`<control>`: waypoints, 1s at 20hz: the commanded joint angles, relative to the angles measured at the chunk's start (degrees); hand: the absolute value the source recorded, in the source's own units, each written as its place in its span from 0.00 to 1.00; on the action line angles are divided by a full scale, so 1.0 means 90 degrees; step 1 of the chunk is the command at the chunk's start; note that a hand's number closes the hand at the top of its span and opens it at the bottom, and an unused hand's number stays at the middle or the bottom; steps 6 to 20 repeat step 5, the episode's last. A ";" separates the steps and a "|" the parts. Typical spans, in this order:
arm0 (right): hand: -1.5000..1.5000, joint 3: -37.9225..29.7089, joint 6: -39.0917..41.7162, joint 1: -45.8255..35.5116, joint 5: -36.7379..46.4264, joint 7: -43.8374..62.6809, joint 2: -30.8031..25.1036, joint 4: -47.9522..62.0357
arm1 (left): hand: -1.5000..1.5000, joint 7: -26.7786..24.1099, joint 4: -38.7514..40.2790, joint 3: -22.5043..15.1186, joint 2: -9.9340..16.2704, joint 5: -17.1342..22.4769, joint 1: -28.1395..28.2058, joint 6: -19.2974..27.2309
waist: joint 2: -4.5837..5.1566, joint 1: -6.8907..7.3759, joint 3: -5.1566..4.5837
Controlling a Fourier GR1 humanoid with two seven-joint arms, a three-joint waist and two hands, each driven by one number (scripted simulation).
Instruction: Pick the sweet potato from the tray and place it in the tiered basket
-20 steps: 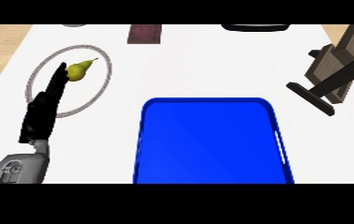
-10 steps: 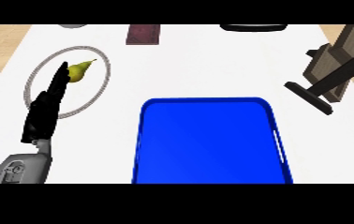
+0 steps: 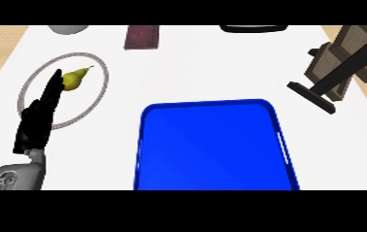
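White counter is filling my view, with wood-toned strips showing at the far left and right edges. I'm seeing the blue tray sitting near the front centre. My left hand is reaching over the round basket at the left, fingers straight and together, tips touching a yellow-green pear-shaped item lying inside the ring; I cannot tell whether it is the sweet potato. A dark tiered stand is resting at the right edge. A dark red block, grey bowl and black object are lining the far edge.
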 commanded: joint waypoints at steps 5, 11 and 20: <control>0.00 -0.1477 0.1471 0.1651 -0.1233 0.0192 -0.0096 -0.2719 | 0.50 0.0024 -0.0279 -0.0129 -0.0199 -0.0113 0.0325 0.0132 | -0.0031 -0.0176 0.0018; 0.00 -0.1477 0.1471 0.1651 -0.1233 0.0192 -0.0096 -0.2719 | 0.50 0.0024 -0.0279 -0.0129 -0.0199 -0.0113 0.0325 0.0132 | -0.0031 -0.0176 0.0018; 0.00 -0.1477 0.1471 0.1651 -0.1233 0.0192 -0.0096 -0.2719 | 0.50 0.0024 -0.0279 -0.0129 -0.0199 -0.0113 0.0325 0.0132 | -0.0031 -0.0176 0.0018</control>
